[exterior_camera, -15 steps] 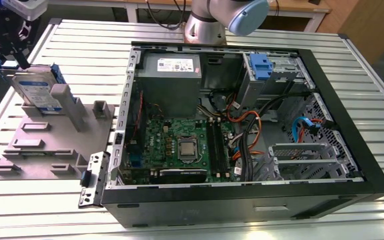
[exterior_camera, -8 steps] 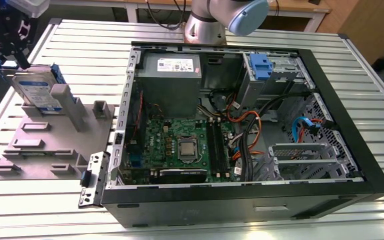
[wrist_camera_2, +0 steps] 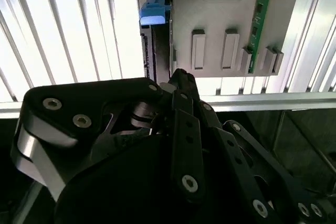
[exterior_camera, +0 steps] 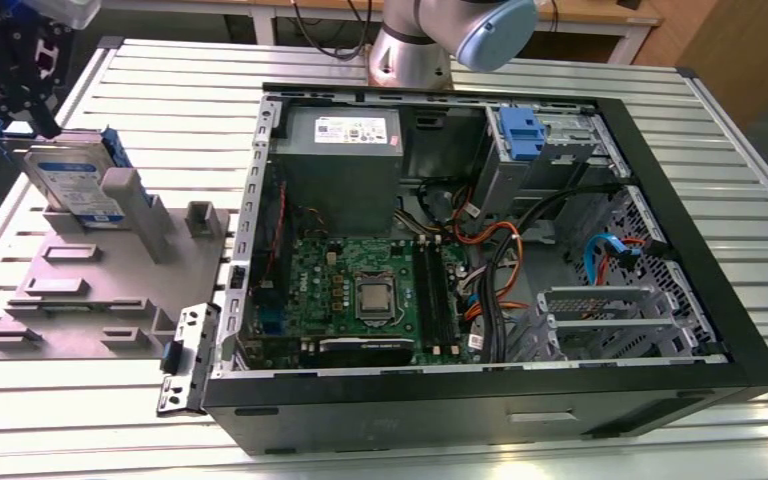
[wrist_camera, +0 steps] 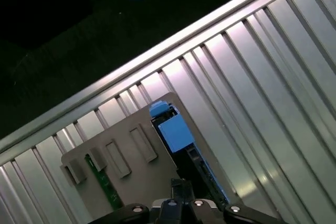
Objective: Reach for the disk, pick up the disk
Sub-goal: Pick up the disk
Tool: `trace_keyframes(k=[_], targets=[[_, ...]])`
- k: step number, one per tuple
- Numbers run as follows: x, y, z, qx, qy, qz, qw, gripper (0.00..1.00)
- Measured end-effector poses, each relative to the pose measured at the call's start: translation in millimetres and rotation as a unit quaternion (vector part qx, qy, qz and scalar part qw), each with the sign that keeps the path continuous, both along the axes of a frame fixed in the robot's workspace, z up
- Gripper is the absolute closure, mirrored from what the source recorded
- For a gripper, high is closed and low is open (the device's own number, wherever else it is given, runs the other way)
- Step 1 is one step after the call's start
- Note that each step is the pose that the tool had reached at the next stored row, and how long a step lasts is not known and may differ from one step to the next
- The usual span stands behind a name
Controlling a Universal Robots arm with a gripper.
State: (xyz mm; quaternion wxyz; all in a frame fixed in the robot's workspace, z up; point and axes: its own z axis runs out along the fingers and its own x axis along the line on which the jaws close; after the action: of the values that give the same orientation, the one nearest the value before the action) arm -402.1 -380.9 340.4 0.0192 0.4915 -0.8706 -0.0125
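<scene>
Hovering at the exterior view's upper left, the black, jointed metal tool (exterior_camera: 35, 100) is just above the flat, silver-grey rectangular disk (exterior_camera: 75, 182). The tool is fully shut, and no grip on anything shows. The disk stands upright on edge, with a white-and-blue label on its face and blue plastic rails along its sides. It is slotted between raised blocks of a matte grey moulded fixture plate (exterior_camera: 91, 285).

In both wrist views the disk (wrist_camera_2: 157, 51) (wrist_camera: 202, 174) appears edge-on, directly beyond the tip of the tool (wrist_camera_2: 178, 80) (wrist_camera: 178, 188), and a thin green circuit strip (wrist_camera_2: 260, 19) sits in another slot of the plate. The plate lies on a ribbed, bright aluminium surface (exterior_camera: 144, 65).

To the right stands an open black steel computer case (exterior_camera: 747, 335), its side panel off. Inside it, from the exterior view's left, are a boxy grey power-supply unit (exterior_camera: 337, 165), a green circuit board (exterior_camera: 344, 275) beneath it, loose orange and black cables (exterior_camera: 491, 240), and a blue plastic caddy (exterior_camera: 518, 132) fixed in the perforated metal drive bay.
</scene>
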Motion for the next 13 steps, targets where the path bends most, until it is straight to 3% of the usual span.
trace_keyframes(k=[4,9,11,13], targets=[[0.0,0.1,0.0,0.0020,0.0000,0.027,0.99963,0.89],[0.0,0.0,0.0,0.0077,-0.0001,0.057,0.99834,0.89],[0.0,0.0,-0.1,0.0121,-0.0003,0.066,0.99772,0.89],[0.0,0.0,-0.2,0.0191,-0.0007,0.074,0.99707,0.89]])
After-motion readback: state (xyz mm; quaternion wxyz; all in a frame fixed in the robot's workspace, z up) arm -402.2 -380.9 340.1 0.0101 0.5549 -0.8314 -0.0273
